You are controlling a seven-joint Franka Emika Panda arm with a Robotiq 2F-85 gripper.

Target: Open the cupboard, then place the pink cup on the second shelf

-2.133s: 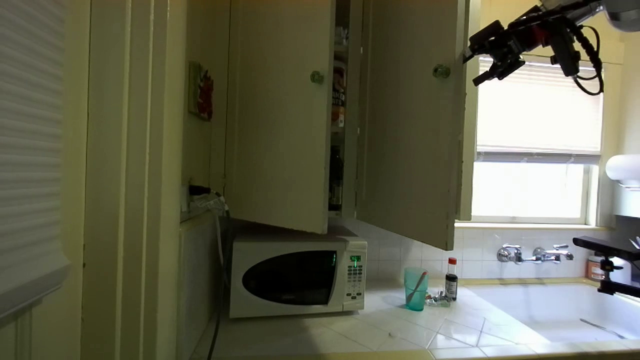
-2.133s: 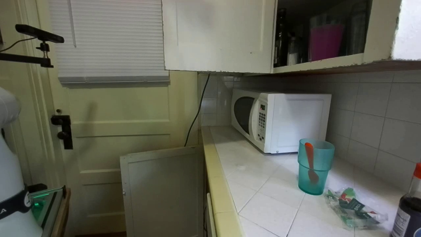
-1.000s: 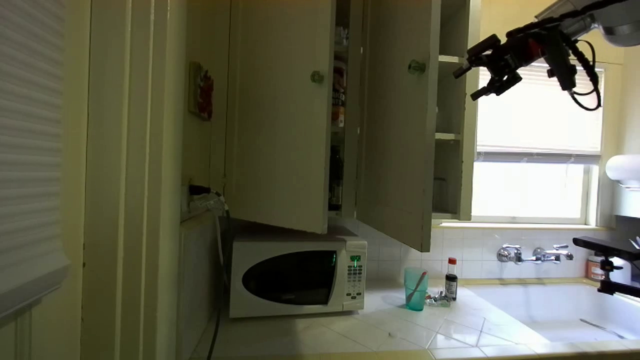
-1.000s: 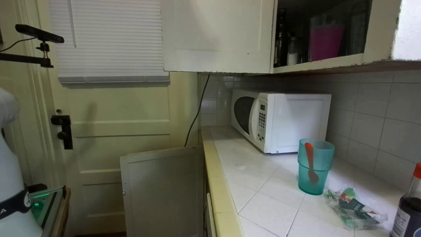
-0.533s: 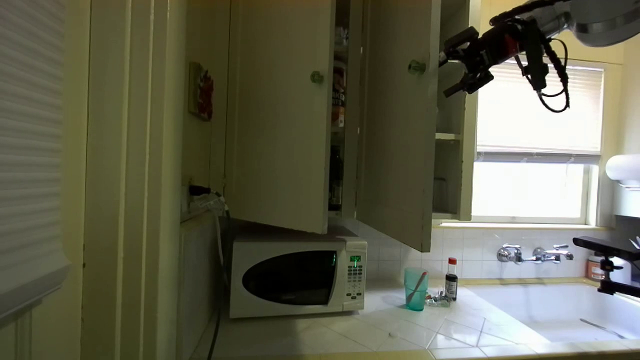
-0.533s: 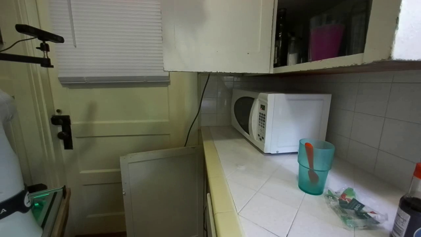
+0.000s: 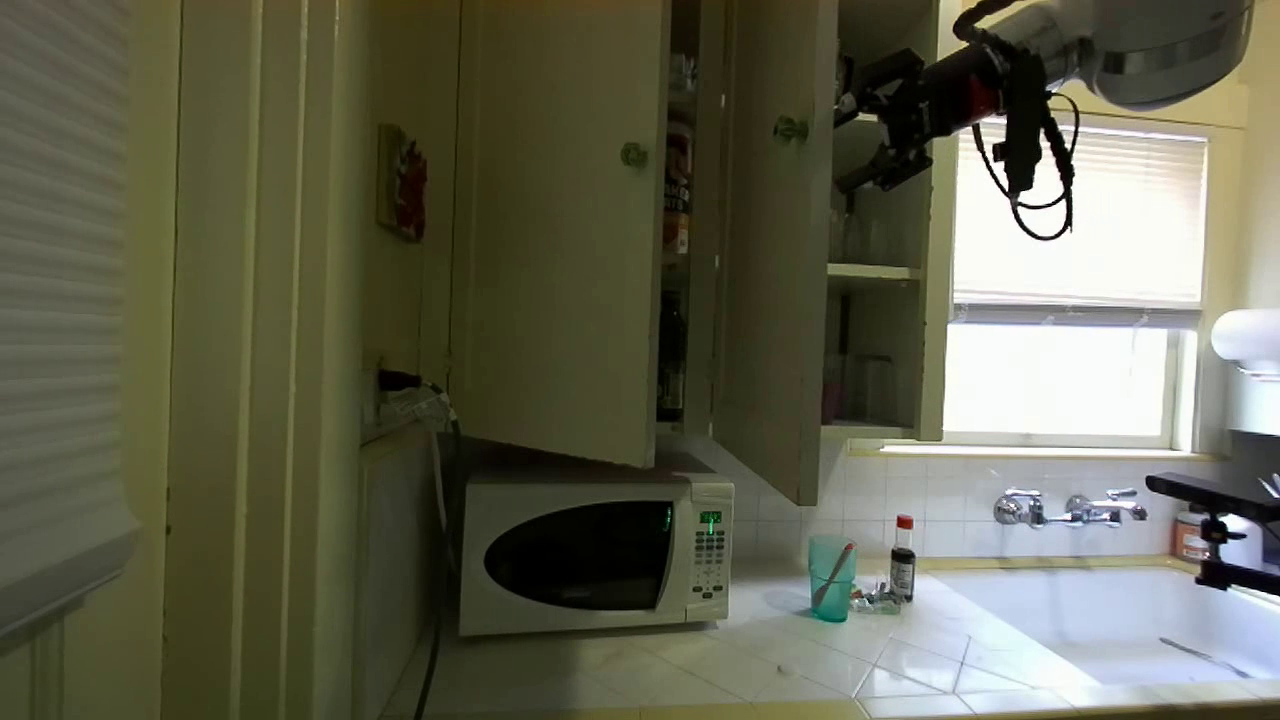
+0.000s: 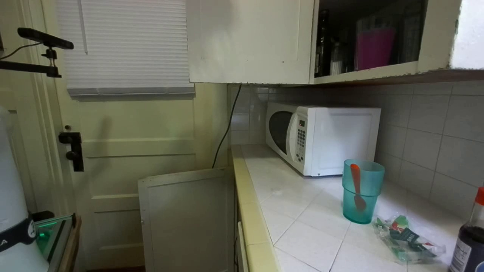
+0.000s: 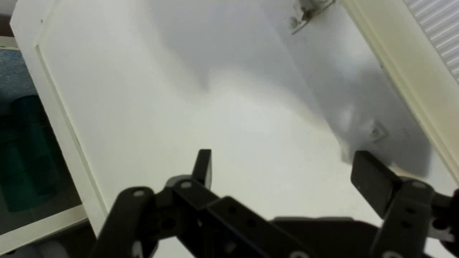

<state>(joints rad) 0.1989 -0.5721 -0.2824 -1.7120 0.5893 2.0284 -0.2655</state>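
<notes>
Two doors [image 7: 770, 300] of the cupboard [image 7: 932, 330] stand open, so opening looks nearly done; the pink cup [image 8: 374, 49] (the magenta one, presumably) sits on the bottom shelf [image 7: 880, 432], its placing still to come; the fingers [image 9: 373, 179] are spread, holding nothing.

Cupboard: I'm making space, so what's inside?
Low down: the pink cup, a dark bottle, a small container and a clear tumbler; a labelled canister shows through a gap. The doors cover much else in an exterior view.
</notes>
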